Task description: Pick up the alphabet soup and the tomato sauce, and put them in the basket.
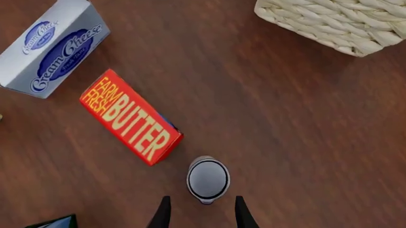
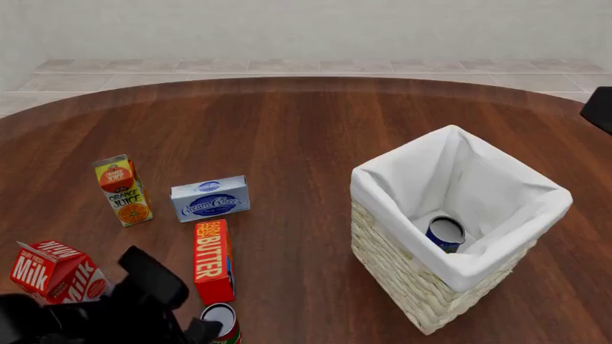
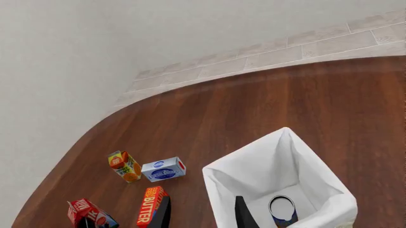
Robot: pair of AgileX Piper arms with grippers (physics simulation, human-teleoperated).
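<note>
A: What is the left gripper point(image 1: 201, 214) doing?

B: Its 2 fingers point(image 1: 161, 213) are apart, and nothing is between them yet. It hangs right above the tomato sauce point(image 1: 208, 179), looking down on the can's silver top. I think the fingers are wide so they can slide down on both sides of the can.

A: What is next to that can?

B: The butter box point(image 1: 132, 117) lies just beside it, maybe touching. That side is tight, so the fingers could bump the box. Past the butter is the cream cheese box point(image 2: 211, 198), then the orange juice point(image 2: 122, 190). The milk carton point(image 2: 53, 271) sits off to the side of the can.

A: And the right gripper point(image 3: 201, 213)?

B: Its fingers are apart too, holding nothing. It is up high over the basket point(image 2: 454, 276).

A: Where is the alphabet soup point(image 2: 446, 233)?

B: Already inside the basket, at the bottom, against the white cloth. So 1 can is done and 1 is left. The basket is well apart from the tomato sauce.
</note>
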